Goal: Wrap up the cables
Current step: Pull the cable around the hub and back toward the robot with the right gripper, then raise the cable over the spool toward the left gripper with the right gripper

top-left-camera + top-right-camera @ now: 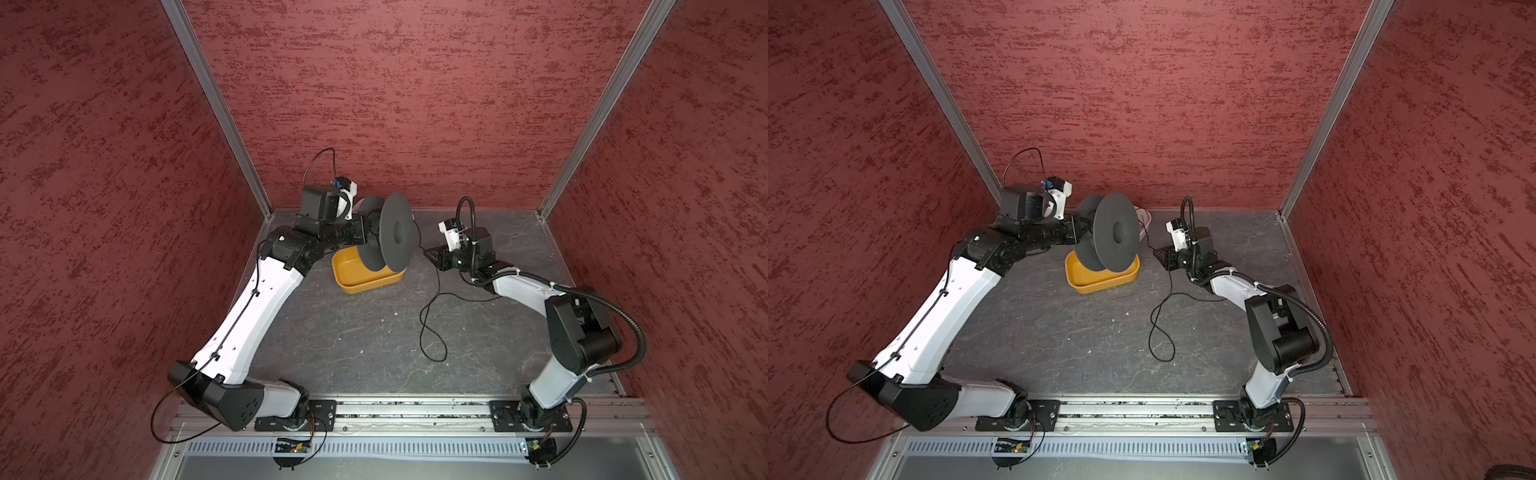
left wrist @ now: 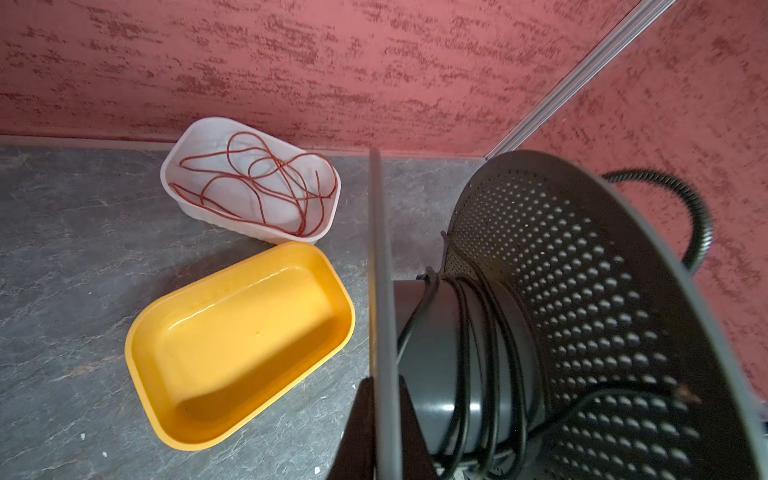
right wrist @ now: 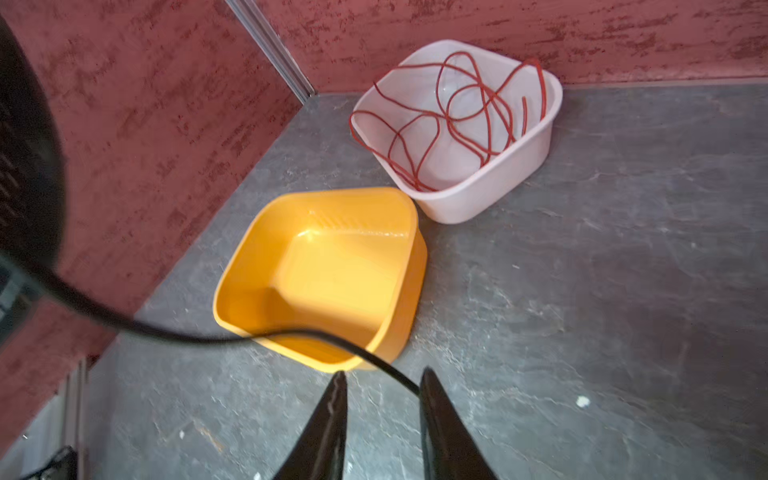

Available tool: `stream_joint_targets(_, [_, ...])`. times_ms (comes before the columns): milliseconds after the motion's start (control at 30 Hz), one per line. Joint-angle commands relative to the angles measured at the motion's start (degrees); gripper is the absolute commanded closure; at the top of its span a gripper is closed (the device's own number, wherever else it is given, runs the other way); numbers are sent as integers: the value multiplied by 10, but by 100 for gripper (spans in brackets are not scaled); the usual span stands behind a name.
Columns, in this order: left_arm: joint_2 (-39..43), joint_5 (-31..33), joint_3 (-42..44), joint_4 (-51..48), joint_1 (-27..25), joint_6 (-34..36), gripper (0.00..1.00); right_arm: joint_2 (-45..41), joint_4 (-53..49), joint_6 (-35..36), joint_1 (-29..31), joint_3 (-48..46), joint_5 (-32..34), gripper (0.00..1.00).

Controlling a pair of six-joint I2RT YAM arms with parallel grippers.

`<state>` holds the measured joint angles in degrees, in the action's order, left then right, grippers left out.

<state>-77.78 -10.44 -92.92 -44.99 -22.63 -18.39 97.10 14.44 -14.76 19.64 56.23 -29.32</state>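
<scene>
Left wrist view: one left gripper [image 2: 381,390], jaws clamped on a flange of one black spool [image 2: 582,311], several turns of the one black wire [image 2: 478,332] on its hub. Two tubs: one yellow tub [image 2: 141,345]; one white tub [image 1: 1145,216], at its 1 o'clock in a top view, holding one red cord [image 2: 266,178]. Wire's slack loops on the table [image 1: 332,332], spool's 5 o'clock. One right gripper [image 3: 384,374], jaws apart, wire touching one finger [image 3: 434,403].

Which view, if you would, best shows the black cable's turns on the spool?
Left wrist view: the black cable visibly wraps the spool hub. Both top views show only its loose tail; right wrist view, one blurred strand.
</scene>
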Motion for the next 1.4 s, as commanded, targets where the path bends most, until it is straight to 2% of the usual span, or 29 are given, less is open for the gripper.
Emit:
stream_joint_targets(0, [16, -29, -15, 58, 6, -31, 100, -42, 83, 1, -3, -26, -12, 50])
stream_joint_targets(133, [15, -39, -16, 63, 12, -41, 100, -58, 103, 16, 0, -59, -3, 32])
stream_joint_targets(233, [14, -45, -16, 63, 14, -44, 100, -71, 133, 27, 6, -89, 0, 26])
stream_joint_targets(400, [16, -61, -21, 56, 15, -52, 100, -70, 165, 53, 17, -110, 17, 24])
stream_joint_targets(700, [21, -64, -21, 46, 17, -56, 100, -3, 184, 71, 26, -60, 2, 24])
stream_joint_targets(1100, [25, -103, -2, 64, 41, -74, 100, 107, 239, 38, 28, 13, -38, 43])
stream_joint_targets(1367, [20, -112, -1, 69, 48, -79, 100, 139, 248, 6, 30, 27, -73, 72])
